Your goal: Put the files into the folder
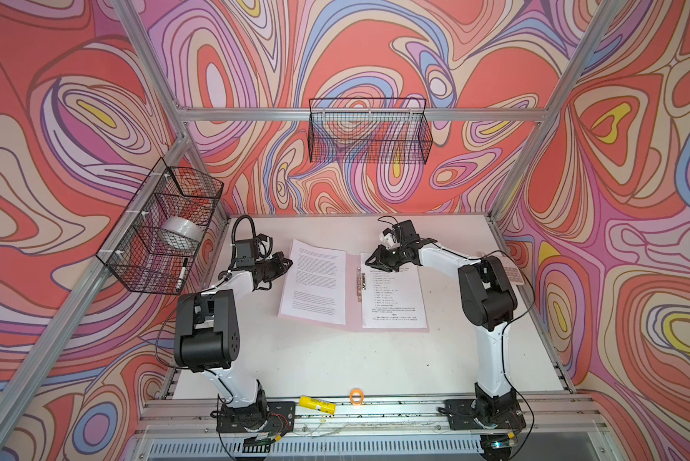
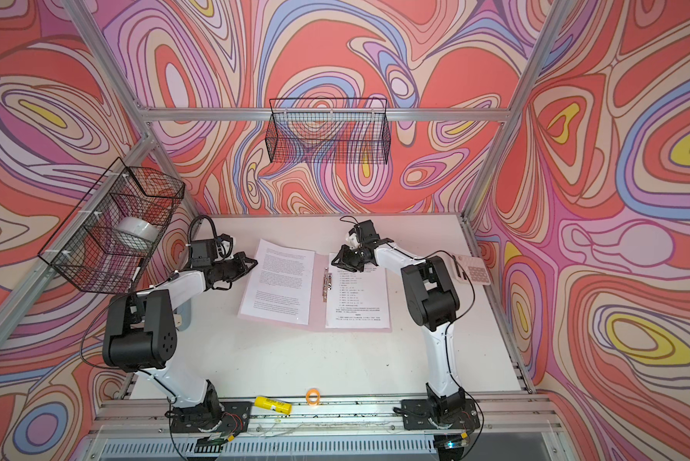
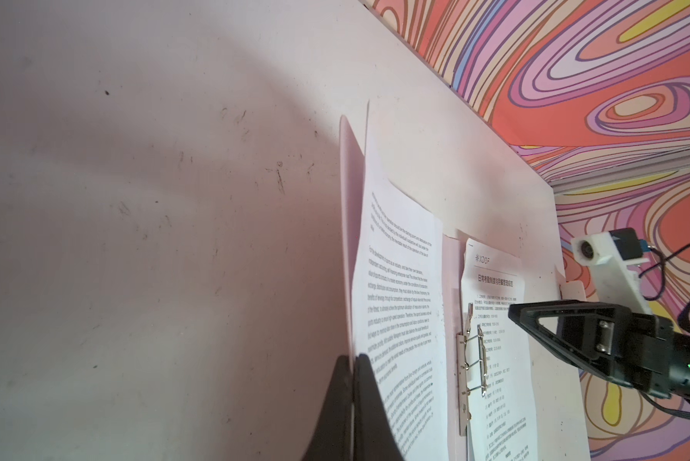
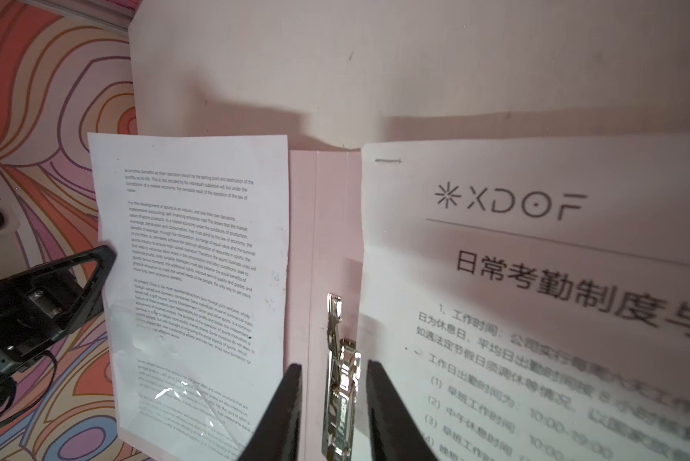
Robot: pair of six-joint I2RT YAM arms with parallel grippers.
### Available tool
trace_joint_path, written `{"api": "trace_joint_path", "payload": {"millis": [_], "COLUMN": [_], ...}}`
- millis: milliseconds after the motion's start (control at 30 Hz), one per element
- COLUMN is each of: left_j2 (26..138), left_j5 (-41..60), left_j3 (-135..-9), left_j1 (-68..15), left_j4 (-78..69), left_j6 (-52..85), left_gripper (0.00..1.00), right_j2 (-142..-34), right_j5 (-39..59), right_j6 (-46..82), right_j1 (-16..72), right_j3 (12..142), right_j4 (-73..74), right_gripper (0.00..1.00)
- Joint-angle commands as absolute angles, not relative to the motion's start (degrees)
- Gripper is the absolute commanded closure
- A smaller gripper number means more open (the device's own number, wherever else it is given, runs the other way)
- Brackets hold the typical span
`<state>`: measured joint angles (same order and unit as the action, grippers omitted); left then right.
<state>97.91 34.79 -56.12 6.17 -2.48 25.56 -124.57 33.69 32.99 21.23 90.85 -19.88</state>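
The pale pink folder (image 1: pixel 353 295) (image 2: pixel 318 291) lies open mid-table. Two files rest on it: a plain text sheet (image 1: pixel 315 283) (image 4: pixel 191 259) on its left cover and a sheet with a logo heading (image 1: pixel 395 299) (image 4: pixel 535 279) on its right cover. A silver clip (image 1: pixel 361 285) (image 4: pixel 341 379) sits at the spine. My left gripper (image 1: pixel 289 263) (image 3: pixel 353 357) is shut on the outer edge of the left sheet, where the pink cover's edge also runs in. My right gripper (image 1: pixel 369 259) (image 4: pixel 333 367) hovers at the folder's far end, jaws apart on either side of the clip, not touching it.
A pink-and-white calculator (image 1: pixel 513 275) lies behind the right arm near the table's right edge. A yellow glue stick (image 1: pixel 317 404) and an orange tape ring (image 1: pixel 357 396) sit on the front rail. Wire baskets hang on the left wall (image 1: pixel 163 231) and back wall (image 1: pixel 369 135).
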Motion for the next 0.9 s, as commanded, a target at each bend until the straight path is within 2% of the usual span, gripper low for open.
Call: {"api": "trace_joint_path", "payload": {"millis": [0,867], "left_j2": [96.83,97.55], "left_j5": [34.01,34.11], "left_j3": [-55.37,-55.8], "left_j1": [5.58,4.75], "left_j4": [-2.9,-1.93], "left_j6": [25.21,24.78], "left_gripper": [1.0,1.0], "right_j2": [-125.85,-132.97], "right_j5": [35.58,33.4], "right_j6": [30.97,27.47], "right_j1": [22.15,22.68], "right_j3": [93.83,98.72], "right_j4": [-19.76,-22.65], "right_gripper": [0.7,0.71]}}
